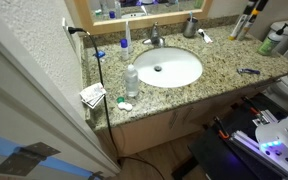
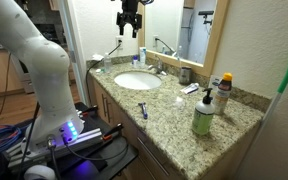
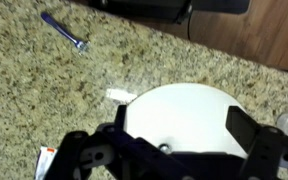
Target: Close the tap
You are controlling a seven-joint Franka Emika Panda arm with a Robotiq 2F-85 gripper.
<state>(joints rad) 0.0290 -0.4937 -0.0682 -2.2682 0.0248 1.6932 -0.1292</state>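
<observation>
The tap [image 1: 154, 40] is a small silver faucet behind the white oval basin [image 1: 189, 72]. In both exterior views it stands at the basin's back edge [image 2: 159, 68], with its lever on top. My gripper [image 2: 130, 25] hangs high above the basin [image 2: 124, 84], well apart from the tap. In the wrist view the gripper [image 3: 178, 108] is open and empty, its two dark fingers framing the basin [image 3: 199, 95] below. The tap is out of the wrist view.
A clear plastic bottle [image 1: 132, 80] stands beside the basin. A grey metal cup [image 2: 185, 75] sits near the mirror. A green soap bottle [image 2: 203, 115] and a razor [image 2: 142, 108] are on the granite counter [image 2: 174, 115]. The razor also shows in the wrist view [image 3: 64, 32].
</observation>
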